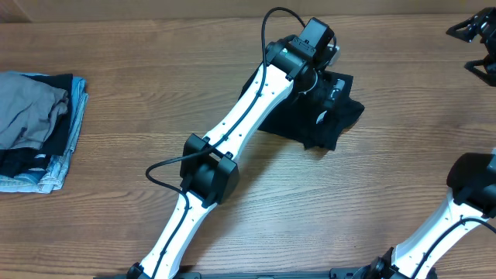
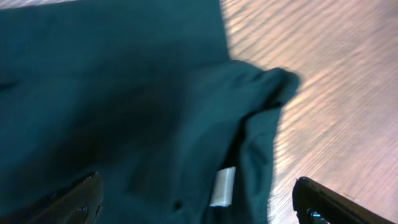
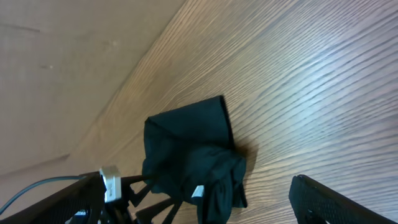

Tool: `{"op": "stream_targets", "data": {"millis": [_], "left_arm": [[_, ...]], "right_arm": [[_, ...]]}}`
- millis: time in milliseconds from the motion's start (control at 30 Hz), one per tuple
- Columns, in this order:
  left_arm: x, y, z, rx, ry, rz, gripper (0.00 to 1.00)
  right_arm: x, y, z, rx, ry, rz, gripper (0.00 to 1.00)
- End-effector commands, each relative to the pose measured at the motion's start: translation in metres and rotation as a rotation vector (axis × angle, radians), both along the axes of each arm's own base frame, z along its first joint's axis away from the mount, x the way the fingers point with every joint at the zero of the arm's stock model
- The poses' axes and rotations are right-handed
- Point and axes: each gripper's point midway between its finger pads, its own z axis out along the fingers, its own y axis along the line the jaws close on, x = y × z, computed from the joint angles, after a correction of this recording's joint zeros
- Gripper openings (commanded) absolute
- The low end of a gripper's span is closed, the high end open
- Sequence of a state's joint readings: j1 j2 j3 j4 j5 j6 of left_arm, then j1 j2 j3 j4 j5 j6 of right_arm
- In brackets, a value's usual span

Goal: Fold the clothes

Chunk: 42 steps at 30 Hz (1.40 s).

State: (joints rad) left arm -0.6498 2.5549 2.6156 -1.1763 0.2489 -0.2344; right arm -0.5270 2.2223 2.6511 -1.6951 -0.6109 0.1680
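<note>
A dark teal garment [image 1: 329,116] lies crumpled on the wooden table right of centre, with a small white label [image 2: 222,186] showing among its folds. It also shows in the right wrist view [image 3: 189,146]. My left gripper [image 1: 325,74] hovers over the garment's far edge. Its fingers are wide apart [image 2: 199,208] with cloth beneath them, so it is open and holds nothing. My right gripper [image 1: 482,45] is open and empty at the far right corner of the table, well away from the garment [image 3: 199,205].
A stack of folded clothes [image 1: 35,128] in grey, black and blue sits at the table's left edge. My left arm [image 1: 232,132] stretches diagonally across the middle. The right arm's base [image 1: 473,186] is at the lower right.
</note>
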Motion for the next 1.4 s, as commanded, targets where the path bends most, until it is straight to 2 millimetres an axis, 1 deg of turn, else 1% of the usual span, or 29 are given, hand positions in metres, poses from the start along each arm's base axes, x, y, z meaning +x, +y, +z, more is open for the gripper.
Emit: {"op": "stream_targets", "data": {"millis": [0,33,67,133,200,333,367,433,467,500,567,633,800,900,1100,1300,1367], "left_arm": [[0.026,0.051,0.033,0.038,-0.028,0.175,1.00],[0.024,0.067,0.033,0.059,0.009,0.208,1.00],[0.022,0.081,0.031,0.080,0.043,0.234,1.00],[0.014,0.114,0.023,0.139,0.133,0.286,1.00],[0.015,0.141,0.019,0.169,0.181,0.327,1.00],[0.028,0.174,0.018,0.152,0.205,0.363,1.00],[0.031,0.177,0.019,0.118,0.211,0.339,1.00],[0.034,0.174,0.021,0.032,0.224,0.265,1.00],[0.035,0.172,0.020,-0.019,0.234,0.216,1.00],[0.036,0.174,0.017,-0.028,0.238,0.199,1.00],[0.035,0.177,0.002,-0.039,0.259,0.144,1.00],[0.035,0.175,-0.011,-0.073,0.281,0.096,1.00],[0.036,0.167,-0.038,-0.200,0.374,0.062,1.00],[0.035,0.169,-0.051,-0.201,0.398,0.057,1.00],[0.037,0.170,-0.059,-0.197,0.380,0.030,1.00],[0.034,0.159,-0.071,-0.272,0.408,-0.017,1.00],[0.032,0.153,-0.079,-0.314,0.435,-0.027,1.00]], "right_arm": [[0.007,0.038,0.013,0.009,-0.035,0.084,1.00],[0.008,0.047,0.007,0.005,-0.016,0.102,1.00],[0.009,0.053,-0.004,-0.019,0.025,0.112,1.00],[0.008,0.061,-0.020,-0.044,0.083,0.129,1.00],[0.007,0.072,-0.031,-0.022,0.129,0.139,1.00],[0.004,0.082,-0.047,0.008,0.187,0.144,1.00],[0.004,0.084,-0.048,0.009,0.191,0.146,1.00],[0.005,0.084,-0.048,0.012,0.193,0.141,1.00],[0.005,0.085,-0.047,0.018,0.191,0.139,1.00],[0.005,0.086,-0.047,0.028,0.190,0.138,1.00],[0.006,0.088,-0.045,0.048,0.194,0.126,1.00],[0.006,0.094,-0.042,0.083,0.181,0.137,1.00],[0.006,0.099,-0.041,0.104,0.188,0.137,1.00],[0.006,0.105,-0.041,0.104,0.190,0.148,1.00],[0.007,0.122,-0.041,0.100,0.192,0.187,1.00],[0.007,0.128,-0.040,0.107,0.191,0.198,1.00],[0.007,0.129,-0.039,0.114,0.189,0.200,1.00]]}}
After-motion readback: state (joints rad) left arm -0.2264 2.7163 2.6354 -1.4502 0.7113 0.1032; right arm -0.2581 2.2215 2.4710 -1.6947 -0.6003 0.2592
